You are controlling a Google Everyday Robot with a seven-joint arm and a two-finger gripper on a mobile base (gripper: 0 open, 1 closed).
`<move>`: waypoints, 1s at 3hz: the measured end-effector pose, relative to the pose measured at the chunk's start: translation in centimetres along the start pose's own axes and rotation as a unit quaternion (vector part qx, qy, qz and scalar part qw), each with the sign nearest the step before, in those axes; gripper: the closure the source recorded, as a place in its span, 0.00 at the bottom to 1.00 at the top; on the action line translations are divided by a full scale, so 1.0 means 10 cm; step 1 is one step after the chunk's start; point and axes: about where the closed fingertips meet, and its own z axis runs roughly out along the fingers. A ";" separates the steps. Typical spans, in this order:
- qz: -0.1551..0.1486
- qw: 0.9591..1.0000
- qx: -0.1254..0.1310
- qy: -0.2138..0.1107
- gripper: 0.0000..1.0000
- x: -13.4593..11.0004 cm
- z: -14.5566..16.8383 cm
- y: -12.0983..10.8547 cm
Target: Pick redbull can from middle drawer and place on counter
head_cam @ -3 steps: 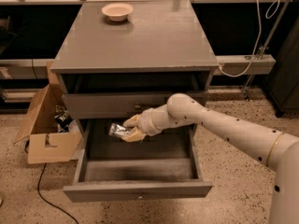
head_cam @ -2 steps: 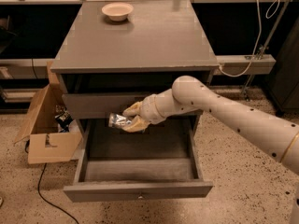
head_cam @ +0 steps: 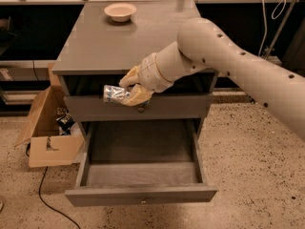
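Observation:
My gripper (head_cam: pixel 127 90) is shut on the redbull can (head_cam: pixel 114 93), a small shiny silver-and-blue can held sideways. It hangs in the air in front of the upper drawer front, just below the counter's front edge. The middle drawer (head_cam: pixel 143 193) stands pulled wide open below, its grey inside bare. The counter (head_cam: pixel 105 42) is the flat grey top of the cabinet. My cream arm reaches in from the right.
A cream bowl (head_cam: pixel 120 11) sits at the back of the counter. An open cardboard box (head_cam: pixel 50 137) stands on the speckled floor left of the cabinet, with a black cable beside it. Dark shelving lines the back wall.
My gripper has lifted the can up out of the open drawer, from drawer level to just under the counter's front edge.

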 end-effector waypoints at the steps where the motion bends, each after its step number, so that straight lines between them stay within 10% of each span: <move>1: 0.000 1.000 0.000 0.000 1.00 0.00 0.00 0.00; 3: -0.050 0.999 0.008 0.003 1.00 -0.37 -0.42 -0.68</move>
